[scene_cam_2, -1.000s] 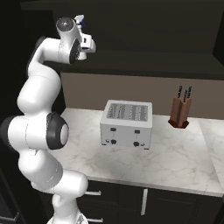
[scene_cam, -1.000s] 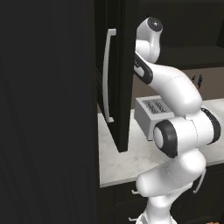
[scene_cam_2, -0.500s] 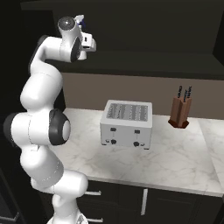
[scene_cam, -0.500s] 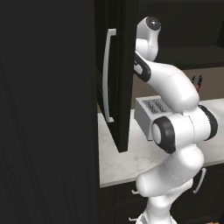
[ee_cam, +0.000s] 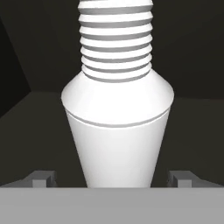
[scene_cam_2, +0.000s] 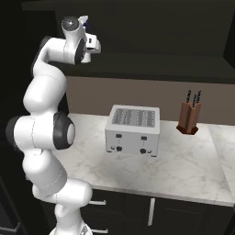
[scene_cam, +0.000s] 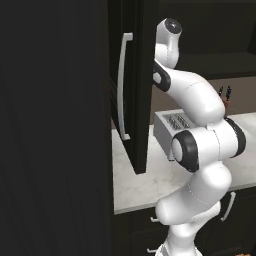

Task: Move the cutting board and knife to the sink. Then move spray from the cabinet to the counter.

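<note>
Two fingertips (ee_cam: 43, 178) sit at the bottom corners of the hand view, spread as wide as they go, with the gripper (ee_cam: 112, 179) clamped on nothing. Spray bottle (ee_cam: 116, 109) stands upright dead centre between them, white cone body widening to a shoulder mid-frame, ribbed neck running off the top edge. Clear gaps show between each fingertip and the bottle wall, so no contact visible. Dark cabinet shelf (ee_cam: 192, 131) floor under and behind the bottle. No label or writing readable on the bottle.

Left base view, left to right: black cabinet (scene_cam: 55, 125) fills the left half, its open door (scene_cam: 135, 85) edge-on with a long silver handle (scene_cam: 122, 85) at centre-left, arm reaching up behind the door at upper centre, toaster (scene_cam: 167, 131) partly hidden behind the arm, marble counter (scene_cam: 135, 180) lower centre.

Right base view, left to right: arm at left with the wrist at upper left pointing into the dark recess, toaster (scene_cam_2: 133, 131) at centre on the counter (scene_cam_2: 183, 170), knife block (scene_cam_2: 189, 117) with two black handles at right. No text legible on the toaster.
</note>
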